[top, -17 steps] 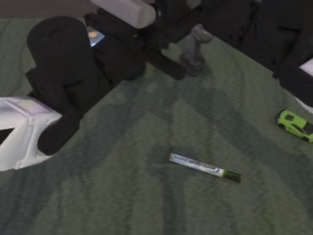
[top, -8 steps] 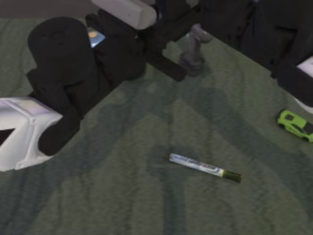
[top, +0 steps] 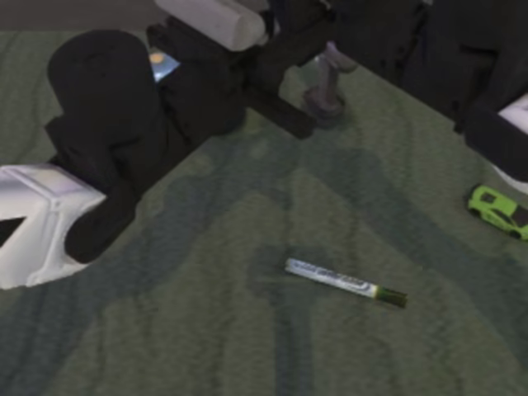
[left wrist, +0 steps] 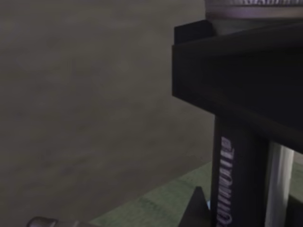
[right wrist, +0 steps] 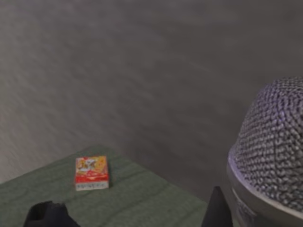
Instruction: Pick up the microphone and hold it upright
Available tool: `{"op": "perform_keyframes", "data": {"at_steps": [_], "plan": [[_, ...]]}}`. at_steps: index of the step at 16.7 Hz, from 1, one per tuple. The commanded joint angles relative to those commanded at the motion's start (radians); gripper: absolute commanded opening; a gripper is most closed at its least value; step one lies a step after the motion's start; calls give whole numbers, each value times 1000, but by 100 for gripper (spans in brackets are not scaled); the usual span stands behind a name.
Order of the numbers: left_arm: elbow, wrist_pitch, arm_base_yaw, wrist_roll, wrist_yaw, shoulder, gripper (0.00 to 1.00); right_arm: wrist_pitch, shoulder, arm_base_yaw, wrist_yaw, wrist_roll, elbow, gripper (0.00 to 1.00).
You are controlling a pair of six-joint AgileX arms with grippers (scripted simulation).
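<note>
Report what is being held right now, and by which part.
The microphone, clamped across its black handle just under the mesh head by a black tool part; which arm's tool that is cannot be told.

One microphone, one white-and-green marker pen, one green toy car, one red-and-yellow card box, two arms.

marker mid-table, toy car at the right edge, microphone at the far side
</note>
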Motion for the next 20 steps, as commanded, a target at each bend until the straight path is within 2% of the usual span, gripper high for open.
{"op": "perform_keyframes", "data": {"at_steps": [9,20], "plan": [[0,0,0,0,0,0,0,0,0,0,0,0,0,0],[0,0,0,0,0,0,83,0,0,0,0,0,0,0]]}}
